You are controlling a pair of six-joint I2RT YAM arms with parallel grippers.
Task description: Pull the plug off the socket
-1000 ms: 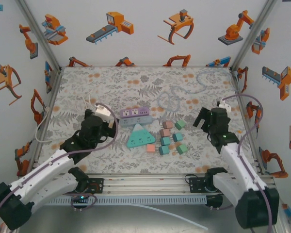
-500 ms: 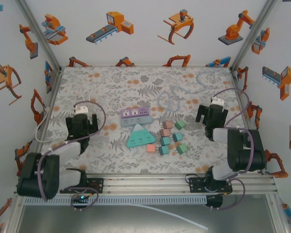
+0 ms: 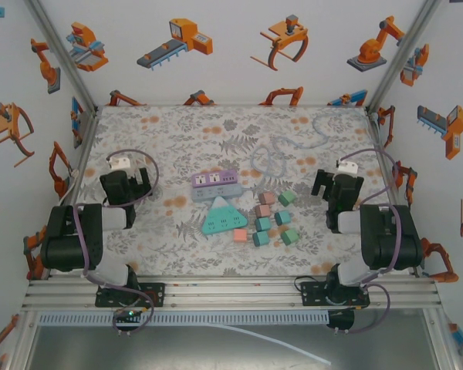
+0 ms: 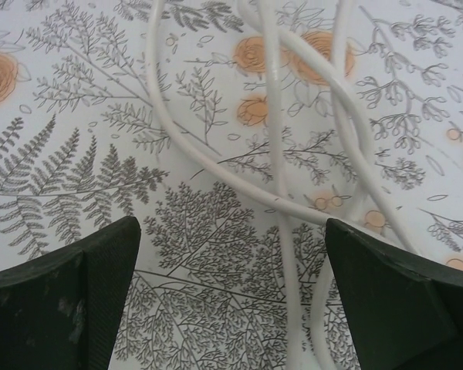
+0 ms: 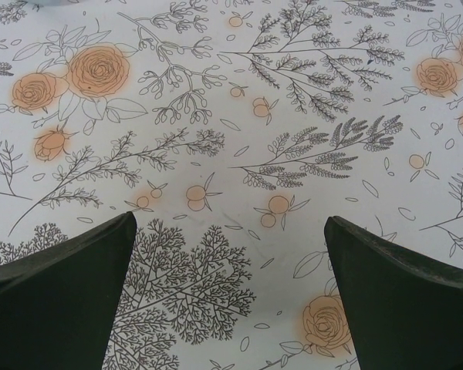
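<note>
The left arm sat folded tight over its base at the left edge of the table (image 3: 216, 131). The left gripper (image 3: 125, 183) pointed down, jaws wide apart with nothing between them, above loops of white cable (image 4: 216, 166). Mid-table lay the stacked power strips (image 3: 214, 187) and a teal triangular socket (image 3: 220, 218), with loose coloured cubes (image 3: 264, 223) just to their right; whether a plug sat in any socket I could not tell. Near the right edge the right arm mirrored that tuck, the right gripper (image 3: 338, 183) equally agape and empty. Both looked parked, probably to stay clear of the sockets
</note>
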